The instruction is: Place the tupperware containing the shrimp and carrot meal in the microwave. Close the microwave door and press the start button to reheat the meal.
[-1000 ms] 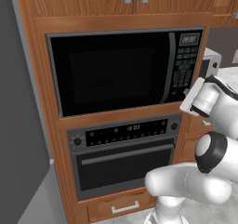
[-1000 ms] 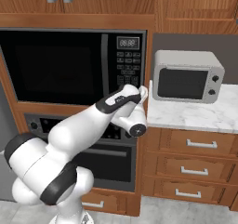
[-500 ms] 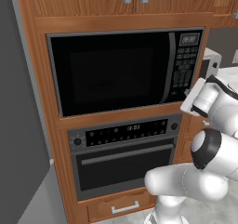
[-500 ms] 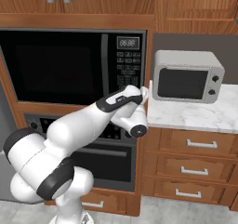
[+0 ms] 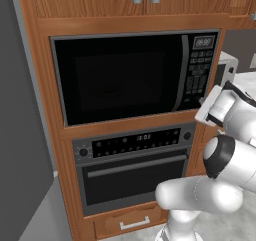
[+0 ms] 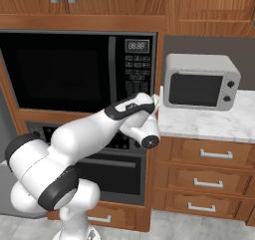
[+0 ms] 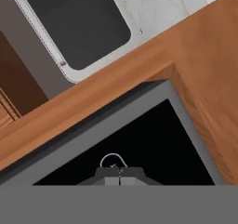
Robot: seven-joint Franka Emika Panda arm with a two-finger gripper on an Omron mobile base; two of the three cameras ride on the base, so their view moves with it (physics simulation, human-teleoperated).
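The microwave door (image 5: 120,77) stands shut across the built-in microwave (image 6: 79,69), so the tupperware and its meal, if inside, are hidden behind the dark glass; I cannot confirm they are there. The claw (image 7: 120,174) is fully closed with nothing in it, its tips pressed together against the lower right corner of the microwave's keypad column (image 5: 198,70), just by the wooden cabinet frame (image 7: 204,79). In my judgement the step in hand is pressing start. The main risk is aim: the tips sit very near the panel's bottom corner, and a slight slip would land them on the grey trim or the wood rather than a button, or on a neighbouring key, so the oven would not start. Pushing too hard could skid the tips off the panel. The white countertop oven (image 6: 200,81) on the marble bench (image 6: 209,122) sits close to the wrist, and a sideways swing might knock it.
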